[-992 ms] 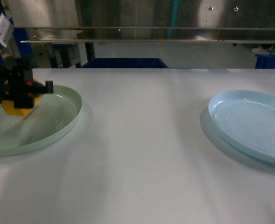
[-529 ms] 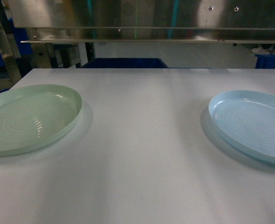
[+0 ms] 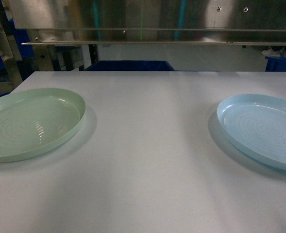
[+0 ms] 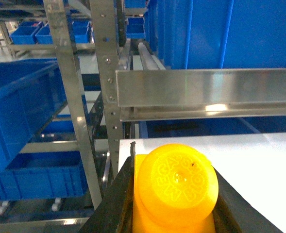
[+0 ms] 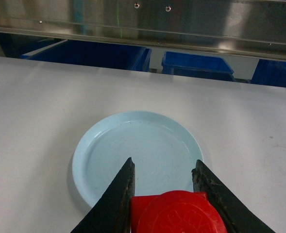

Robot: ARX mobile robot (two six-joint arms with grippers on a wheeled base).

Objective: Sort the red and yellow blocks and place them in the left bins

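Observation:
The orange-yellow block (image 4: 179, 187) fills the bottom of the left wrist view, its stud facing the camera, and my left gripper (image 4: 174, 167) is shut on it past the table's left corner. Blue bins (image 4: 16, 109) sit on a metal rack beyond it, one higher and one lower (image 4: 36, 177). In the right wrist view my right gripper (image 5: 163, 162) is shut on the red block (image 5: 181, 216), held above the near rim of the pale blue plate (image 5: 138, 145). Neither gripper nor block shows in the head view.
On the white table (image 3: 147, 145) a pale green plate (image 3: 31, 121) lies at the left and a pale blue plate (image 3: 264, 128) at the right. A metal rack upright (image 4: 77, 102) and a steel shelf rail (image 4: 206, 90) stand close to my left gripper. Another blue bin (image 3: 128, 65) sits behind the table.
My left arm, holding the yellow block over the green plate one second ago, has swung out of the head view to the left. The plates have not moved.

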